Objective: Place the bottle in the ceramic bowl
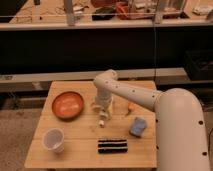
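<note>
Gripper (102, 107), at the end of a white robot arm (134, 94), hangs over the middle of a square light-wood slatted table (80, 156), pointing down; whether it is apart or clamped can't be told from this view. Right under it, w/ no visible gap, is the small slim clear plastic bottle (101, 119), tipped over, its white cap at the low end, nearest the camera. Can't tell whether the bottle rests on the wood or hangs just above it. It sits outside the shallow round terracotta ceramic bowl (68, 105), which lies just beside it toward frame left, on the table's far left part; the bowl's lighter orange inside holds nothing. Near the front left corner stands a translucent whitish plastic cup (53, 140), upright, well apart from the bowl and bottle. Near the front edge, approx. centre, lies a flat black rectangular bar (112, 145) w/ a pale stripe along it. Toward frame right of the bottle is a small blue crumpled object (138, 126), and beyond it, under the arm, a small orange item (130, 106), too blurred to identify. The arm curves from the large white rounded robot body (182, 131) at lower right. Behind the table runs a dark cluttered shelf unit (100, 24).
</note>
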`<state>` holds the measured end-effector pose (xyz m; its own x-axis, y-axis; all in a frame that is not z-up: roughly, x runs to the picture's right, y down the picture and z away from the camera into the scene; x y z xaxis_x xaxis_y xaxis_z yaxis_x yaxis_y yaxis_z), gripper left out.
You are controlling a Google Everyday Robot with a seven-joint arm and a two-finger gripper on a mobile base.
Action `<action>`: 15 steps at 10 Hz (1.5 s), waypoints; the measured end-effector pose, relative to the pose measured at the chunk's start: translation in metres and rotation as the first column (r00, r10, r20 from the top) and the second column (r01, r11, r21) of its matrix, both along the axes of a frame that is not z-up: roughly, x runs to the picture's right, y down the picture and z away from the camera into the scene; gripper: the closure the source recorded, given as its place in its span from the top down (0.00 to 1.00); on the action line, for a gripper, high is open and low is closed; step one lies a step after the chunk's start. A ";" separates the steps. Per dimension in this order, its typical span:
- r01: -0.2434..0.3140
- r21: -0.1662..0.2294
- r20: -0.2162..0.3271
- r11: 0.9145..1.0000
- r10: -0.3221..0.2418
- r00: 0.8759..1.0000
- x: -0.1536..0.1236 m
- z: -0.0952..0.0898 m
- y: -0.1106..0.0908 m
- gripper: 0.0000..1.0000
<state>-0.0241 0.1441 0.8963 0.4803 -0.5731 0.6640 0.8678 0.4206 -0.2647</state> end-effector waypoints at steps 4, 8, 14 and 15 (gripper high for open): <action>0.008 -0.004 0.009 1.000 -0.008 1.000 -0.003 0.002 0.001 0.59; 0.031 0.020 0.020 0.999 -0.032 0.999 -0.014 -0.005 -0.011 0.19; 0.090 0.074 0.026 0.993 -0.092 0.995 -0.060 -0.029 -0.044 0.04; 0.103 0.081 0.032 0.991 -0.106 0.994 -0.073 -0.032 -0.048 0.04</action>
<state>-0.0972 0.0961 0.8647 0.3913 -0.6706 0.6303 0.9166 0.3453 -0.2016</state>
